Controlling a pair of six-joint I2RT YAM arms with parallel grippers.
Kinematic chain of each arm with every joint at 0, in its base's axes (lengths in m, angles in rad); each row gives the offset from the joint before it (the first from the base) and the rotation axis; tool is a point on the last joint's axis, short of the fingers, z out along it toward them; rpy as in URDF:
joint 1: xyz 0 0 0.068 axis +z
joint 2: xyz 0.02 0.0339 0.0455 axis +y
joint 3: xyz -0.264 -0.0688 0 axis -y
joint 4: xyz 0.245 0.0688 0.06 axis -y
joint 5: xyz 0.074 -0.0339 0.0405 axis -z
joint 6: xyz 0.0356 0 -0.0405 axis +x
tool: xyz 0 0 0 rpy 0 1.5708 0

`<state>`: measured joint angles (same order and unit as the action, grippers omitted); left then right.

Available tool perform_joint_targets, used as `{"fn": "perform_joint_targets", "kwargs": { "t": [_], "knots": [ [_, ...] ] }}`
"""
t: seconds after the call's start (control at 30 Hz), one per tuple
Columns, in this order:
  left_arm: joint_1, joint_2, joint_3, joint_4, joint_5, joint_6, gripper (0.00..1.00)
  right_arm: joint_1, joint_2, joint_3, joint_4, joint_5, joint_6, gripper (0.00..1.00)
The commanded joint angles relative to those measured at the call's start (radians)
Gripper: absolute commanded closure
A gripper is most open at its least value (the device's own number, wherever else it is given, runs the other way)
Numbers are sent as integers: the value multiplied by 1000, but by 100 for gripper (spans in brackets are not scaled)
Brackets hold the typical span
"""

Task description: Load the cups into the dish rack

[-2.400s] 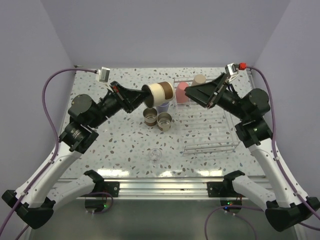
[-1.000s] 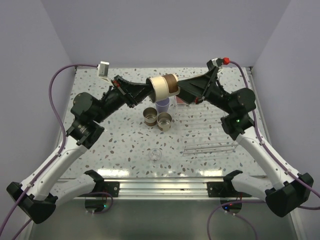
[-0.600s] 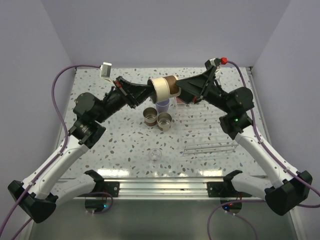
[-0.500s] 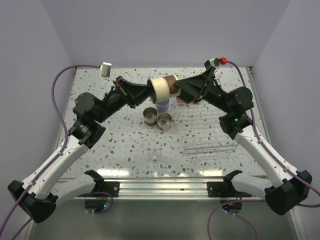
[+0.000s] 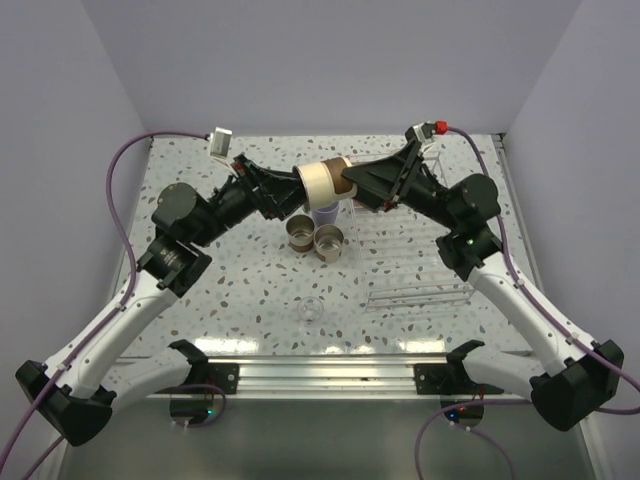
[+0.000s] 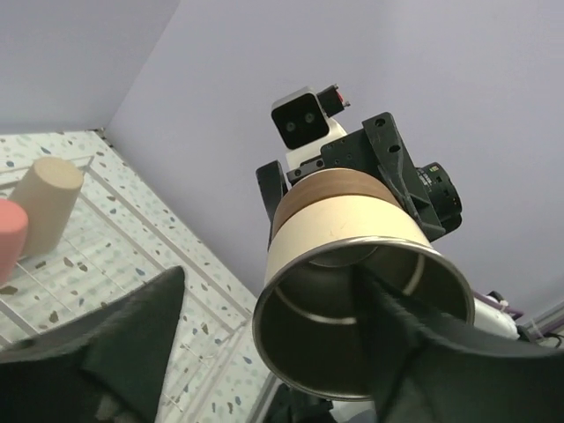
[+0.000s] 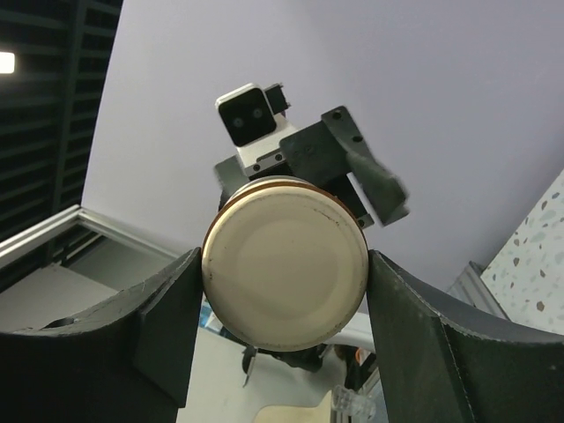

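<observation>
Currently passing beige cup [image 5: 322,181], upper centre, from parted left gripper [image 5: 299,185] to right gripper [image 5: 348,185] clamped on it, next needing dish rack [image 5: 418,268] placement.

You face speckled terrazzo-pattern table [image 5: 250,290]; aluminium rail [image 5: 330,375] along near edge. 3 plain pale-lavender walls enclose it: back wall [image 5: 320,60], left wall [image 5: 50,120], right wall [image 5: 590,90]. Light even, shadows soft. Your right wrist view: dark slatted panel [image 7: 53,106], 1 bright lamp [image 7: 4,62] at frame edge.
</observation>
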<state>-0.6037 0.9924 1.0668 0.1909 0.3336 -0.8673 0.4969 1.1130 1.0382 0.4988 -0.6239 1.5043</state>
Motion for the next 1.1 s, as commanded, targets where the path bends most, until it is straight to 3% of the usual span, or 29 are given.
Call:
{"fn": "perform_joint_targets", "kwargs": {
  "t": [0.0,0.07,0.17,0.4,0.57,0.77,0.93,1.07],
  "knots": [
    [-1,-8,9,-53,-19,30,14,5,-35,2,-32,24,-53,100],
    [-1,-15,9,-91,-42,43,1,3,-36,0,-40,30,-67,100],
    [-1,-34,13,-151,-85,71,0,-10,-42,29,-107,32,-136,100],
    [-1,-64,77,-492,-275,183,0,-139,-30,201,-625,64,-481,100],
    [1,-84,108,-660,-461,234,0,-239,-13,318,-870,140,-720,100],
    [-1,-126,105,-693,-556,258,0,-241,65,499,-1208,435,-975,100],
    [-1,-117,125,-714,-590,286,0,-242,151,591,-1322,721,-1095,100],
    [1,-112,131,-729,-597,300,0,-245,238,609,-1339,831,-1156,100]
  ]
}}
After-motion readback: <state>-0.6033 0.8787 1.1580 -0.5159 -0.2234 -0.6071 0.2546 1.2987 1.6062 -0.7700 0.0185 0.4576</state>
